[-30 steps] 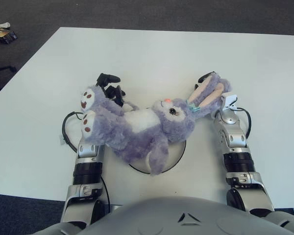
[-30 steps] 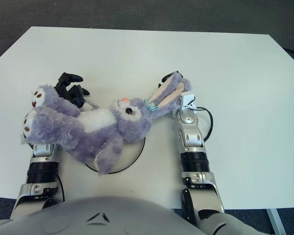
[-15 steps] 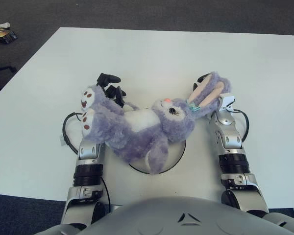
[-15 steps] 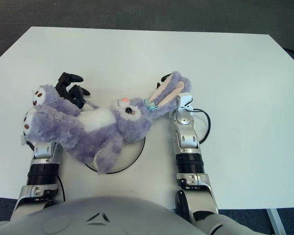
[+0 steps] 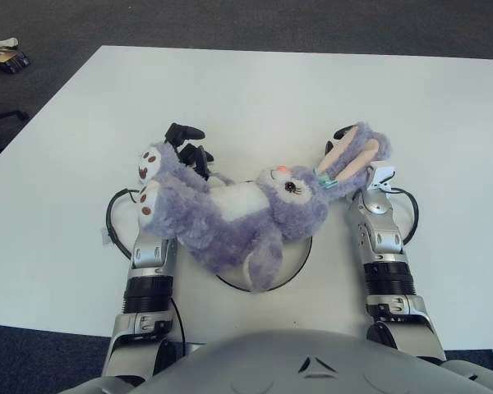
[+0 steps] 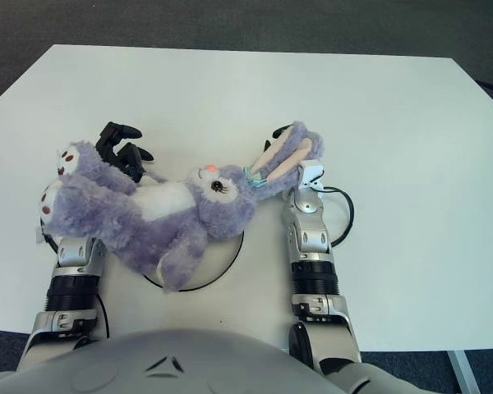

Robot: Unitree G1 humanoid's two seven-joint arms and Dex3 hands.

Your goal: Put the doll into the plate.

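The purple plush rabbit doll (image 5: pixel 230 215) lies across the white plate (image 5: pixel 294 264) on the white worktop (image 5: pixel 255 90). The left hand (image 5: pixel 185 148) curls around its legs beyond the plate; the right hand (image 5: pixel 345 144) grips its 2 ears.

So over that last second the right hand (image 5: pixel 351 141) stayed in place, wrist turning slightly, and the doll's ears (image 5: pixel 352 158) stayed along with it. The doll (image 5: pixel 230 209) stayed put over the plate (image 5: pixel 300 261). Left hand (image 5: pixel 185 148) nudged slightly.
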